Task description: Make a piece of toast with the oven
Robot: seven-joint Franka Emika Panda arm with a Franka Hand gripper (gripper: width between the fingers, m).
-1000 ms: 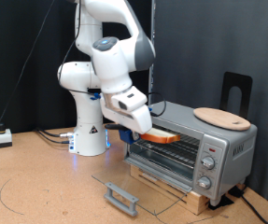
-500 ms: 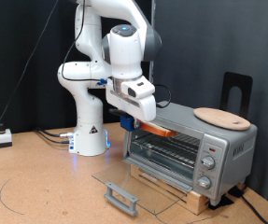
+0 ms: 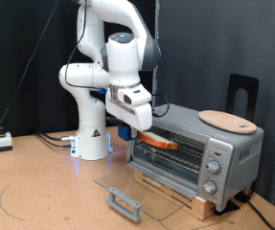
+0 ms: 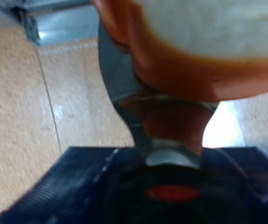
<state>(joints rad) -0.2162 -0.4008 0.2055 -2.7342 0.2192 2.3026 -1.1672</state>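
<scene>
A: Biggest first: white arm [image 3: 103, 77] rising at the exterior view's left of the oven [image 3: 196, 149], bent over toward its open mouth.

B: Oven on a wooden base, glass door [image 3: 142, 192] dropped flat onto the table [image 3: 41, 192] in front. Round wooden board [image 3: 228, 121] lying on the oven's top, toward the exterior view's right.

A: Gripper [image 3: 141, 131] just at the oven's open front, upper left corner of the opening.

B: Gripping a metal utensil by its handle, the piece of toast [image 3: 157, 140] resting on it; slice roughly level, reaching into the oven's opening above the rack.

A: From the wrist view, orange crust and pale face of the toast [image 4: 204, 42] filling the top, resting on the grey metal utensil. Very blurred otherwise.
</scene>
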